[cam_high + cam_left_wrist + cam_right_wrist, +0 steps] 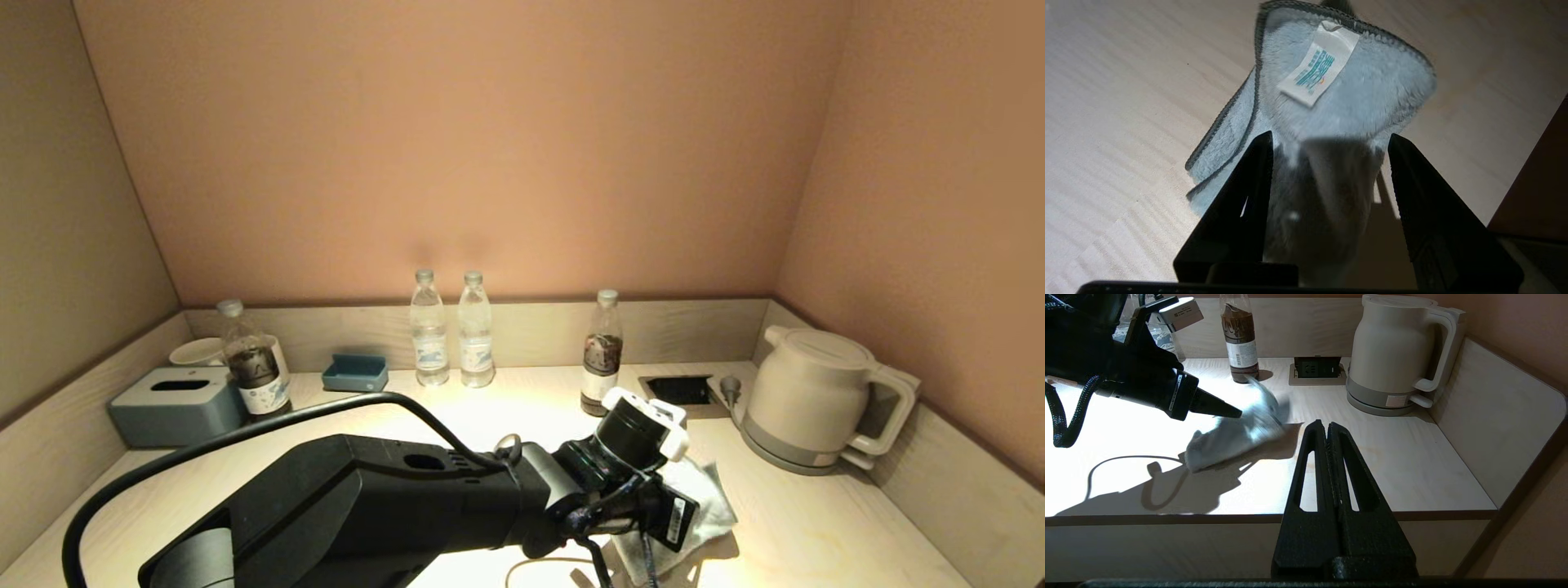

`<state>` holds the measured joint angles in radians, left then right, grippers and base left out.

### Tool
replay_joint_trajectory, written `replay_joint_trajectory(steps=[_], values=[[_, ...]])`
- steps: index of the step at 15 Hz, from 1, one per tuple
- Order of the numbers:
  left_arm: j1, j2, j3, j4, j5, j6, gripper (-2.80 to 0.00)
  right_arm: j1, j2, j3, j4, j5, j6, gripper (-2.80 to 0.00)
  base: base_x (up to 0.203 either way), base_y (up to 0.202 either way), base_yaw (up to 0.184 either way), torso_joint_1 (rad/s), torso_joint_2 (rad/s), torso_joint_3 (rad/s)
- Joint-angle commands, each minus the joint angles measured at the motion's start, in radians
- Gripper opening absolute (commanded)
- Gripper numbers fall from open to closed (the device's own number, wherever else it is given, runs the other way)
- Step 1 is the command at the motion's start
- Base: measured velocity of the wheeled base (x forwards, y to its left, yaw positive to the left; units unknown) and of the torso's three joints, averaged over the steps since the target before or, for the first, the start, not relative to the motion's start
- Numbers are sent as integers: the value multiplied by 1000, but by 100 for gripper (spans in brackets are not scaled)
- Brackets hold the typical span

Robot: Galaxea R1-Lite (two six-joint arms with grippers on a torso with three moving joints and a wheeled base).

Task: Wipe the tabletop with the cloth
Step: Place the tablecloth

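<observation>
Cloth point(1347, 98): we're releasing it from our left end effector point(1329, 143), trailing low on the surface point(816, 523) near the kettle point(808, 400). Right end effector point(1329, 433): fingers together, parked off the front edge.

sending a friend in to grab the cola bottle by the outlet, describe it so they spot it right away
Start at the white kettle in the right back corner of the tabletop and move left past the black outlet recess. The bottle stands just beyond it. Unlike the two clear water bottles further left, it holds dark liquid.
</observation>
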<state>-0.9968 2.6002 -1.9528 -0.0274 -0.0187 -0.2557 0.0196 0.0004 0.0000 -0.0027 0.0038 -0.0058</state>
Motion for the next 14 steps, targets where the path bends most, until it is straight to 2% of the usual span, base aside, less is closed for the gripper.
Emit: replay_joint_trajectory(steps=[1, 4, 6, 7, 8, 11, 13, 14], values=[[4, -10, 0, 4, 9, -3, 0, 0, 1, 0, 1, 1, -1, -280, 0, 0, 0, 0, 0, 0], [15, -96, 16, 51, 47, -9, 0, 0, 1, 0, 0, 1, 0, -280, 0, 0, 0, 0, 0, 0], [15, -97, 17, 54, 49, -10, 0, 0, 1, 0, 0, 1, 0, -280, 0, 0, 0, 0, 0, 0], [25, -114, 18, 60, 81, -11, 0, 0, 1, 0, 1, 1, -2, -280, 0, 0, 0, 0, 0, 0], [42, -165, 23, 77, 122, -11, -280, 0, 1, 0, 0, 1, 0, -280, 0, 0, 0, 0, 0, 0], [131, -326, 57, 168, 265, -6, -280, 0, 1, 0, 1, 1, 0, -280, 0, 0, 0, 0, 0, 0], [137, -331, 62, 176, 277, -1, -280, 0, 1, 0, 0, 1, -2, -280, 0, 0, 0, 0, 0, 0], [174, -360, 75, 181, 311, 12, -280, 0, 1, 0, 1, 1, 0, -280, 0, 0, 0, 0, 0, 0]])
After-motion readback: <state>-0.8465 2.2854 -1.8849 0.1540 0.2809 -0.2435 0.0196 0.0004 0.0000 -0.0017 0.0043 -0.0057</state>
